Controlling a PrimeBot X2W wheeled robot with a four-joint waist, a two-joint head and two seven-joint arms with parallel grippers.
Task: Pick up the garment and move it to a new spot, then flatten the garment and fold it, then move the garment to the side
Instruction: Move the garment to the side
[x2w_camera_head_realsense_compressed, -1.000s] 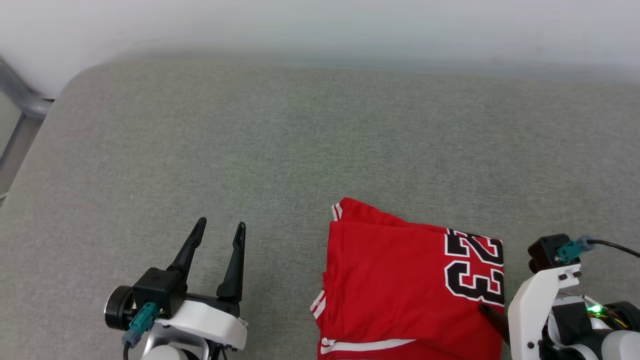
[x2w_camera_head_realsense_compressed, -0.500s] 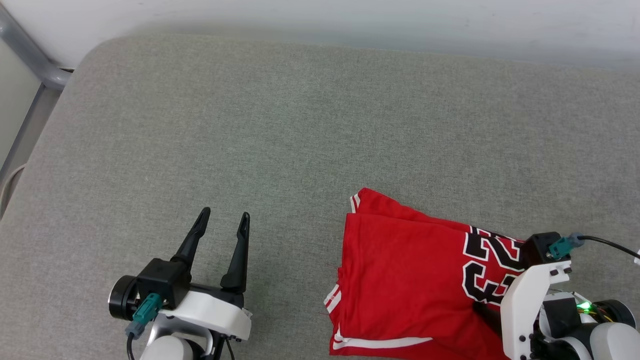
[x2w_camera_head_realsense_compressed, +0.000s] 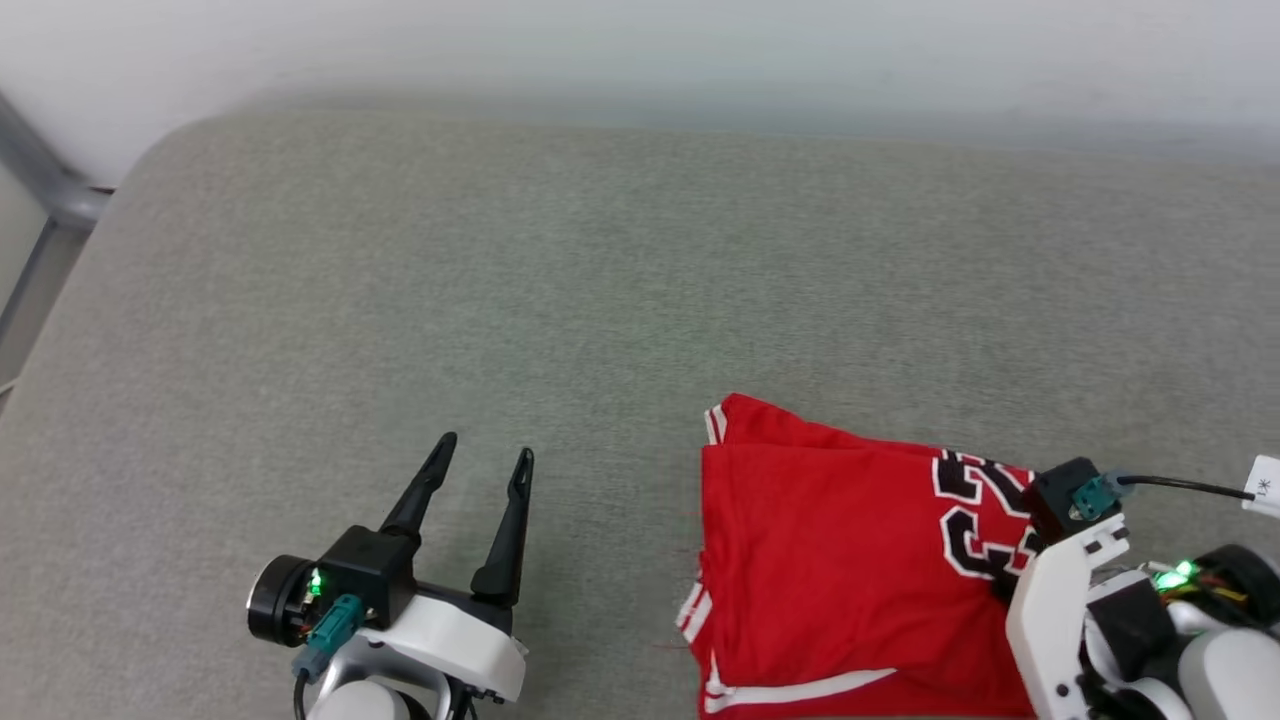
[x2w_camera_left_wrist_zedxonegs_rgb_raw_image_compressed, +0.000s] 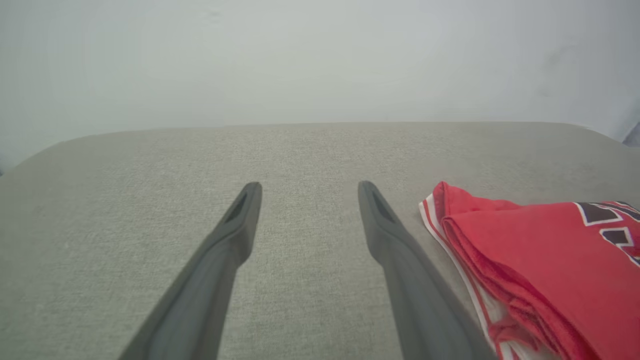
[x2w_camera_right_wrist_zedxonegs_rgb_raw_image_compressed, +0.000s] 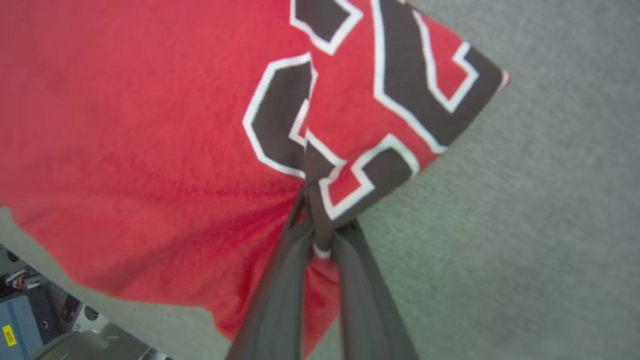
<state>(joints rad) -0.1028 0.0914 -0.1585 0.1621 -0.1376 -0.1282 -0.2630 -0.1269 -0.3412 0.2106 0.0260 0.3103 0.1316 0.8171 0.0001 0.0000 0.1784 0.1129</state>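
The right gripper (x2w_camera_right_wrist_zedxonegs_rgb_raw_image_compressed: 322, 225) is pinched tight on a fold of the garment (x2w_camera_head_realsense_compressed: 830, 570), at its numbered edge. The folded garment lies on the grey surface (x2w_camera_head_realsense_compressed: 500, 280), near right. The left gripper (x2w_camera_head_realsense_compressed: 483, 452) is spread wide, empty, apart from the garment's left edge.

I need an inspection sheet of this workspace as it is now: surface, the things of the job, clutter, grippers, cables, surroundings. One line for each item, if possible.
Surface: grey fabric cushion, flat and mostly bare.
Job's things: red jersey, folded, lying at the cushion's near right, number print facing up.
Clutter: nothing seen.
Grippers: left gripper, jaws open, over bare cushion, apart from the jersey; right gripper, jaws shut on the jersey's edge at the number print.
Cables: black cable with a teal plug at the right wrist; second teal plug at the left wrist.
Surroundings: pale wall behind the cushion; grey metal bar at the far left.
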